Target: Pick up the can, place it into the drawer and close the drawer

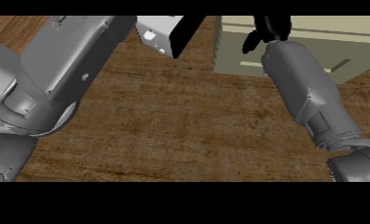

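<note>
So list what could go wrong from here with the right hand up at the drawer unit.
1. The right hand is largely cut off at the view's upper edge over the drawer unit, so any contact there would be hard to check.
2. The can shows nowhere, so whether it sits inside cannot be confirmed.
3. The left forearm lies close to the white box and might nudge it.

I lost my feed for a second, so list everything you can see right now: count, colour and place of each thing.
Counter top: one, brown wood grain, fills most of the view.
Drawer unit: one, beige, upper right, on the counter.
Box-like object: one, light grey with a dark side, top centre; what it is cannot be told.
Can: none in view.
Left forearm: one, grey, left side; its hand is out of view.
Right forearm: one, grey, right side.
Right hand: one, black, over the drawer unit at the top edge.
</note>
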Robot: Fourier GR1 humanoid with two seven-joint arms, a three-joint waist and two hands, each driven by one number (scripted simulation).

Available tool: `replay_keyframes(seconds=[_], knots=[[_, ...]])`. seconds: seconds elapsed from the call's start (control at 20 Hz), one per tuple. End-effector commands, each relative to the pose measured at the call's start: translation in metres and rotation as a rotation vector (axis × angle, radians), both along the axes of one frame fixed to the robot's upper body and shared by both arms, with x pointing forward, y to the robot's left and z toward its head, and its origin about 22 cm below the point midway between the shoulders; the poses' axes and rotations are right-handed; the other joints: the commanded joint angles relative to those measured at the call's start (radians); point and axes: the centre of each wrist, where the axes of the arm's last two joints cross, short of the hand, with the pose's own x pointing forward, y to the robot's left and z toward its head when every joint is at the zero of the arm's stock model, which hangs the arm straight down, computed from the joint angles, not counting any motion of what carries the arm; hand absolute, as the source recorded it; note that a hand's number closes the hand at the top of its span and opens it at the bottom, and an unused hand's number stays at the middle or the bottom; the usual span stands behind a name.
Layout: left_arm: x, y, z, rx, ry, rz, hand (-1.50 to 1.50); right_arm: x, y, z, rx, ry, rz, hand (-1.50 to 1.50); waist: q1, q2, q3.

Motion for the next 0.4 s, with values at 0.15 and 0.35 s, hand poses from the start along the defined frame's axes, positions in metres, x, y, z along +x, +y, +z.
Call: replay_keyframes(seconds=[0.15,0.35], knots=[[-0.008,0.016,-0.021,-0.002,0.019,-0.005,-1.50,0.010,0.021,0.040,0.186,-0.112,0.074,-1.50,0.022,-0.010,-0.003],[-0.013,0.022,-0.015,0.004,-0.010,-0.016,-1.50,0.009,0.040,0.037,0.207,-0.115,0.106,-1.50,0.019,-0.007,-0.004]])
